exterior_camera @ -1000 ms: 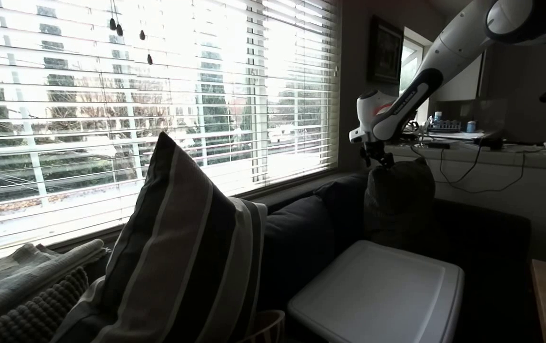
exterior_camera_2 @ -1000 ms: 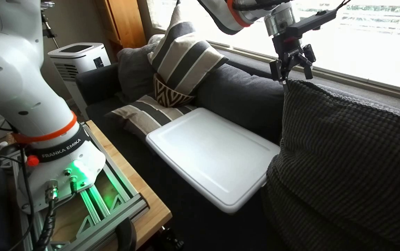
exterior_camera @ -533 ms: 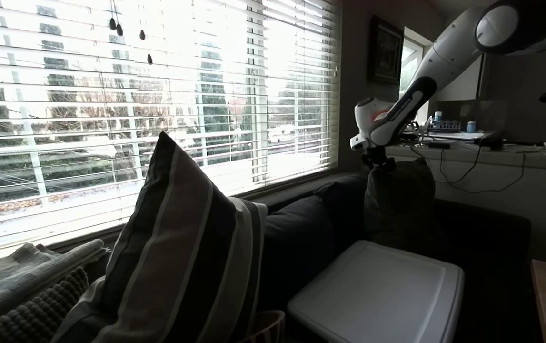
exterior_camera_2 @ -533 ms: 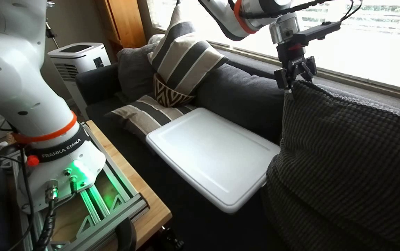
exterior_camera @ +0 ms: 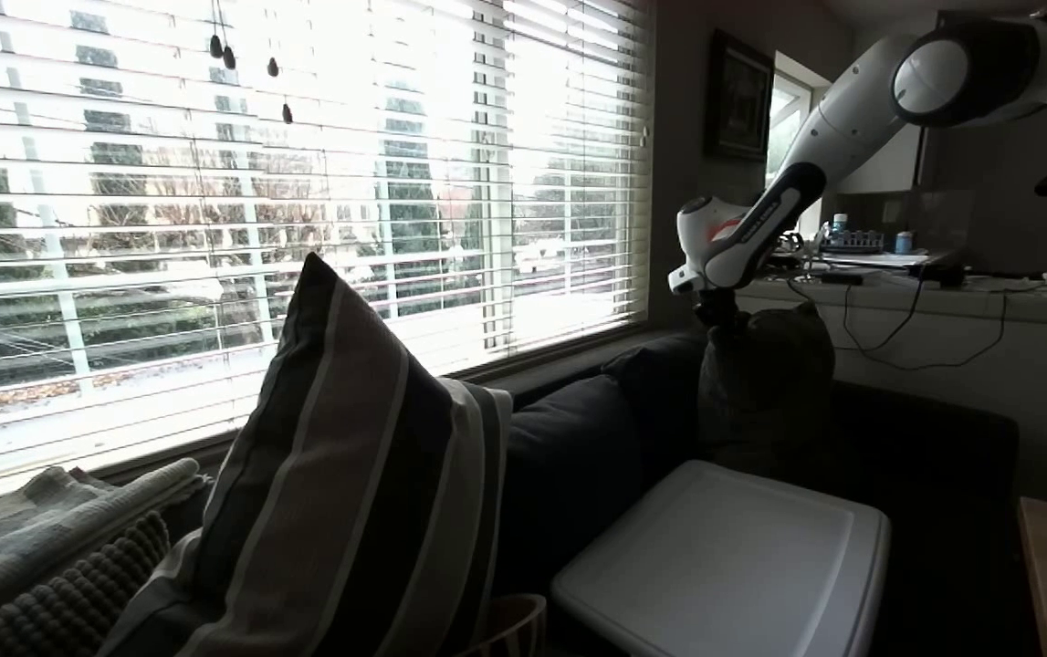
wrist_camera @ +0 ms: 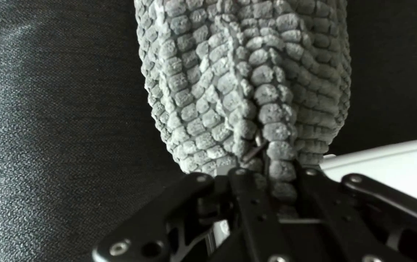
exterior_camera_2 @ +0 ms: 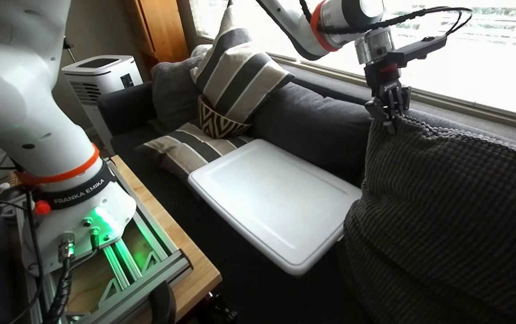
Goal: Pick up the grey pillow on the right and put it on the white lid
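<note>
The grey pillow (exterior_camera_2: 455, 216), with a ribbed, nubby weave, stands on the sofa beside the white lid. In the wrist view the pillow (wrist_camera: 252, 72) fills the middle, its top seam running between the jaws. My gripper (exterior_camera_2: 396, 119) points down at the pillow's top corner and is shut on it, the fabric pinched into folds. The fingertips are partly buried in the cloth. The flat white lid (exterior_camera_2: 275, 202) lies on the sofa seat; one corner of the lid (wrist_camera: 397, 171) shows right of the pillow in the wrist view. Dim light blurs the pillow (exterior_camera: 765, 401) in an exterior view.
A striped cushion (exterior_camera_2: 244, 67) leans at the sofa's far end, behind a zigzag-patterned basket (exterior_camera_2: 219, 121). Another striped cushion (exterior_camera_2: 186, 148) lies flat near the lid. Dark back cushions (exterior_camera_2: 316, 121) line the sofa under the window blinds (exterior_camera: 304, 182). A wooden table (exterior_camera_2: 199, 265) carries the robot's base.
My gripper has moved down onto the pillow's top corner and its fingers have come together on the fabric. The corner is now pinched and creased. The lid has stayed in place.
</note>
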